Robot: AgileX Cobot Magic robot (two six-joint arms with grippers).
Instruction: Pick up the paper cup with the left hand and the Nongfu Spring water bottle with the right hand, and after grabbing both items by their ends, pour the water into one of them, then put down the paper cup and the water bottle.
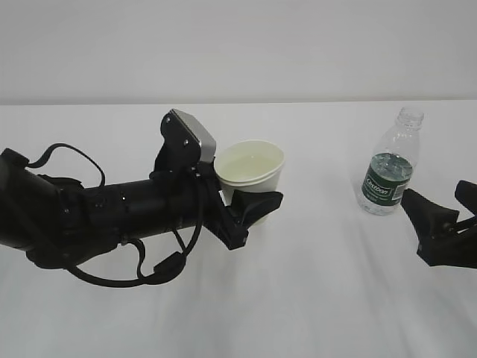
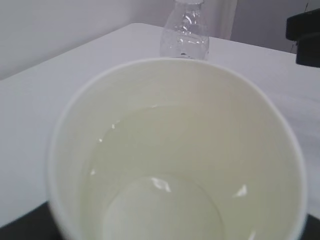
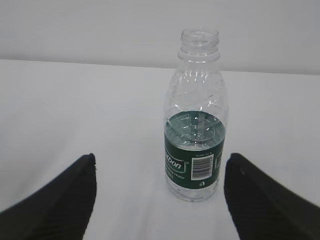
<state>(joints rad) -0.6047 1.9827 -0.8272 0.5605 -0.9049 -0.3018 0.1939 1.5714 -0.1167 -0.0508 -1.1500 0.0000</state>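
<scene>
Left pincer point(image 1: 250, 212) grips the paper cup point(image 1: 253, 168) below its rim; water point(image 2: 160, 185) lies inside. Right pincer point(image 1: 440, 224) gapes empty, the bottle point(image 1: 390, 165) upright on the tabletop point(image 1: 313, 298) just ahead of it, between its jaws and apart. Pouring appears done, bottle set down; cup not yet released

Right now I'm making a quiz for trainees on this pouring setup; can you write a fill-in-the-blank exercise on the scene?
1. The paper cup sits in the ____ hand.
2. The water bottle stands upright with no ____ on its neck.
3. The right hand is open and ____ the bottle, not touching it.
4. The liquid in the cup fills only its ____ part.

Missing words: left; cap; beside; lower
</scene>
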